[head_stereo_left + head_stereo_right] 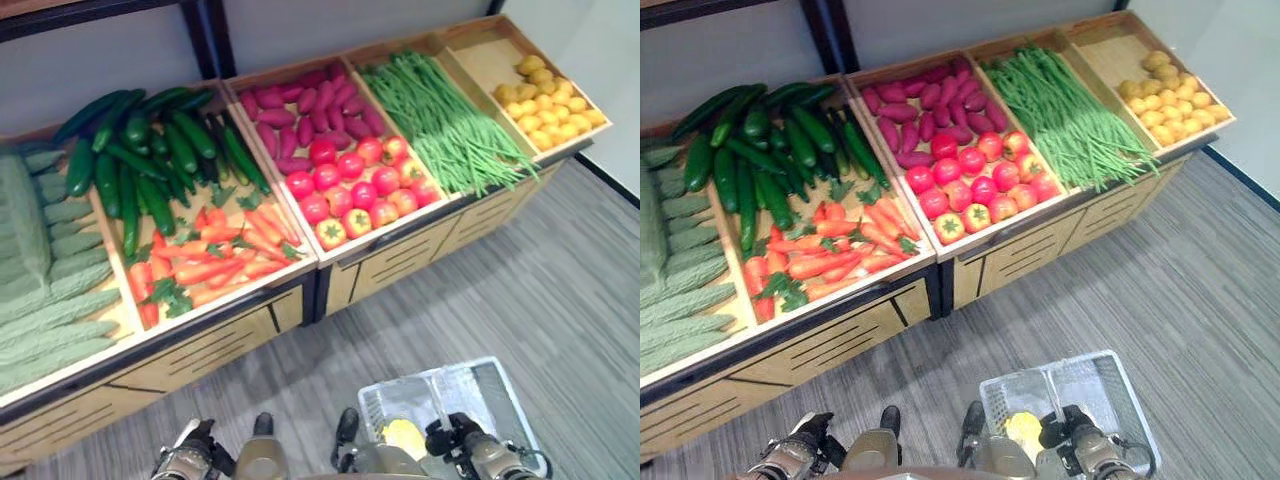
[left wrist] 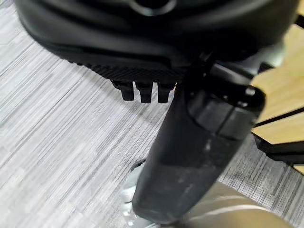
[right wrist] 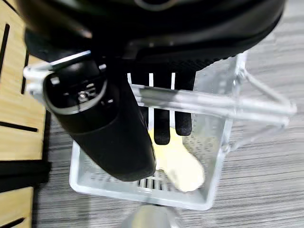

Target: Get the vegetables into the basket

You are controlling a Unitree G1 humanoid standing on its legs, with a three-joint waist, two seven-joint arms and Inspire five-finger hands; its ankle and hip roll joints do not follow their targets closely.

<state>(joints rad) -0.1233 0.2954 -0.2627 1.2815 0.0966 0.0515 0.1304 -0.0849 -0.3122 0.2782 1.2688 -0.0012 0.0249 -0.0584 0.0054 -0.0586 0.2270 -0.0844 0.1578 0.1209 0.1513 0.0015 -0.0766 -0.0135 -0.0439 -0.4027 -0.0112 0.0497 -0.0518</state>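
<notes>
**What I can't make out from here**

I see the clear plastic mesh basket run off the bottom edge of the head views, its near side behind my arm. The pale yellow lumpy vegetable inside it is half covered by my right hand, so I can't name it. My left hand shows mostly its dark bulk; its fingers are too hidden to judge. The pale green ridged gourds are cut by the left edge

I'm looking at a shop's produce section: a sloped wooden display stand with bins of cucumbers, carrots, tomatoes, green beans and potatoes, over grey striped floor, with a clear shopping basket nearby.
</notes>
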